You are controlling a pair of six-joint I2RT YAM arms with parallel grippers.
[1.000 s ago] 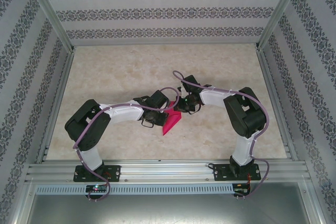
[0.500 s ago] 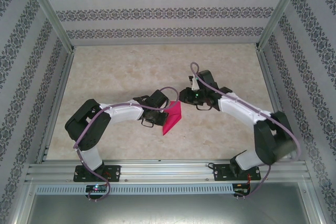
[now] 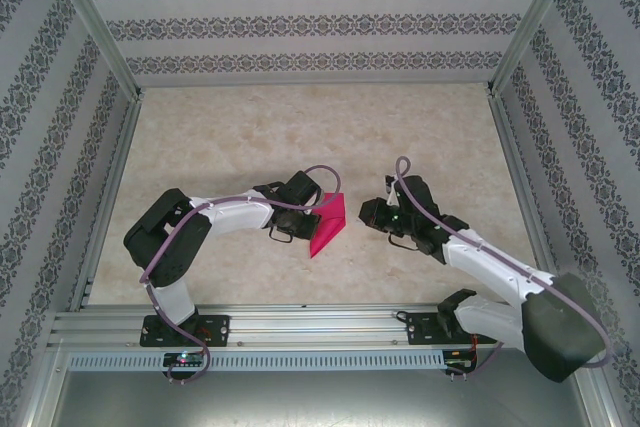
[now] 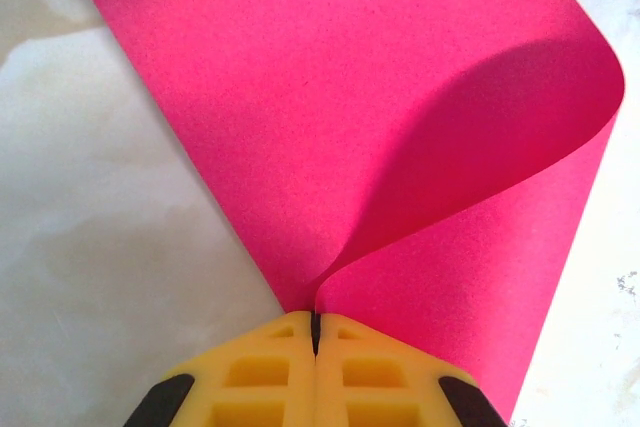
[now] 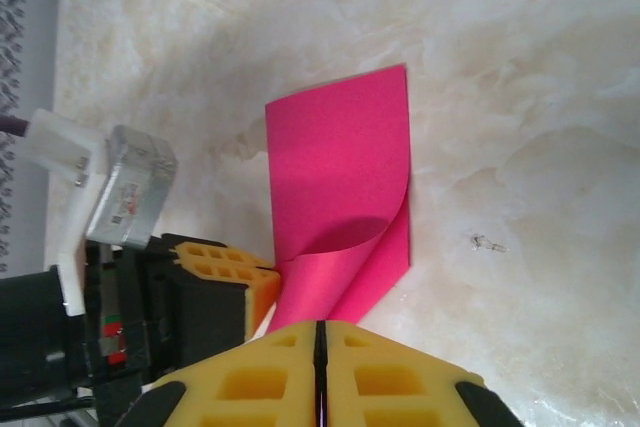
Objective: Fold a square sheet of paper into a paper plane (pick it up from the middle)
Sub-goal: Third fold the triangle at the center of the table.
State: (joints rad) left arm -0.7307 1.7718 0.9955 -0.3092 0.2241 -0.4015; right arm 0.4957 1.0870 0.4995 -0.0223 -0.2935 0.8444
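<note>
Right gripper [image 3: 367, 213] withdrawn — sheet [image 3: 328, 224] (curled) points near-left.

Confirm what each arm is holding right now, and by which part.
The left gripper is shut on the pink sheet, its fingers pinching the edge where the curled-over layers meet. The right gripper is shut on nothing, clear of the sheet.

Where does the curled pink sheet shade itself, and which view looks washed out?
Left wrist view: the pink sheet shows a dark rounded shadow under its curled flap. Right wrist view: a smaller shadow under that curl, the pale table brightly washed. Top external view: even light, sheet too small to tell.
</note>
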